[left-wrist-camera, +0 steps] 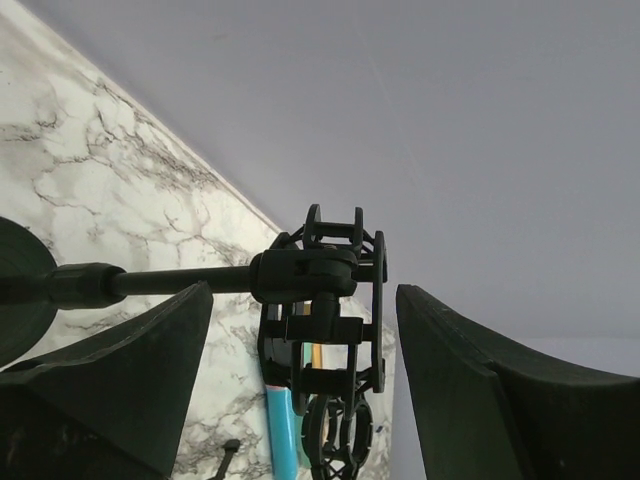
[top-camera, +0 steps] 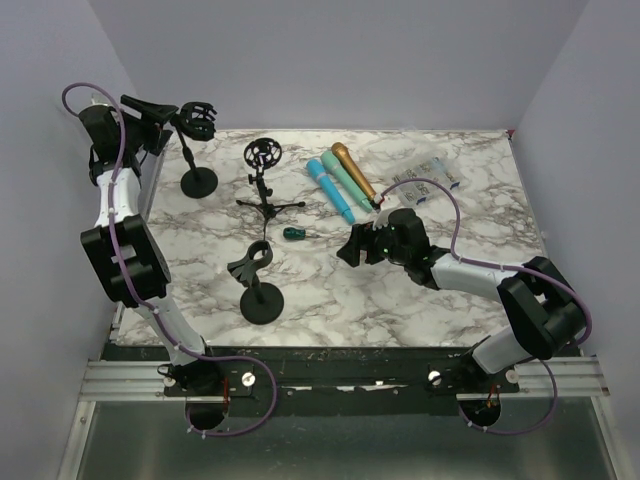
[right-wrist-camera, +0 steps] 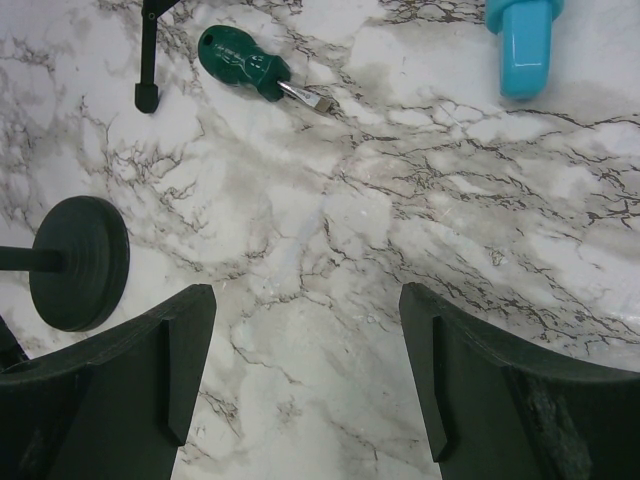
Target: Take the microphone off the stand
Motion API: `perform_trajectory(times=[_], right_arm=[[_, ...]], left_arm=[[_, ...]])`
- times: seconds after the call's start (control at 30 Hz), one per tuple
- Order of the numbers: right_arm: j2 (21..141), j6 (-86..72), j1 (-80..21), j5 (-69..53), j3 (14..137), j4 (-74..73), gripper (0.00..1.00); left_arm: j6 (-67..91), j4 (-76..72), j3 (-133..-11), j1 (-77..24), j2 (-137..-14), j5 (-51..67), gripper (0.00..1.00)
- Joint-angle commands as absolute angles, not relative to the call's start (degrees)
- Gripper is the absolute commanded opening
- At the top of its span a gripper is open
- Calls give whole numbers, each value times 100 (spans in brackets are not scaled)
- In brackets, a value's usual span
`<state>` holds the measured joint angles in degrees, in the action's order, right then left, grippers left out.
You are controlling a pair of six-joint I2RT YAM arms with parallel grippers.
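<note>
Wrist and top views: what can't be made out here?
Right wrist view: blue microphone, cut off by the top edge; one end shows.
Left wrist view: stand base, cut off by the left edge.
Top external view: clear packet at the back, too small to identify.

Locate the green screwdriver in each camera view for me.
Top external: screwdriver mid-table, just below the tripod stand.
Left wrist: not in it.
Right wrist: screwdriver top left, beside a tripod leg.
Shared landmark: the tripod stand.
</note>
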<state>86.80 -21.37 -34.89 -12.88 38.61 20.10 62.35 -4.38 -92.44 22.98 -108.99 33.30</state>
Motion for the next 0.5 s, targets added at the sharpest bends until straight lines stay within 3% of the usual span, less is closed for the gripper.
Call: perform_trajectory(times=[0.0, 0.47], right_arm=[[8754, -2060, -3524, -1252, 3847, 2215, 82], [8797, -2061, -3527, -1253, 3858, 2215, 82]], left_arm=[[6659, -869, -9179, 2375, -10991, 3481, 74], [6800, -1063, -8977, 2373, -11089, 3565, 58]])
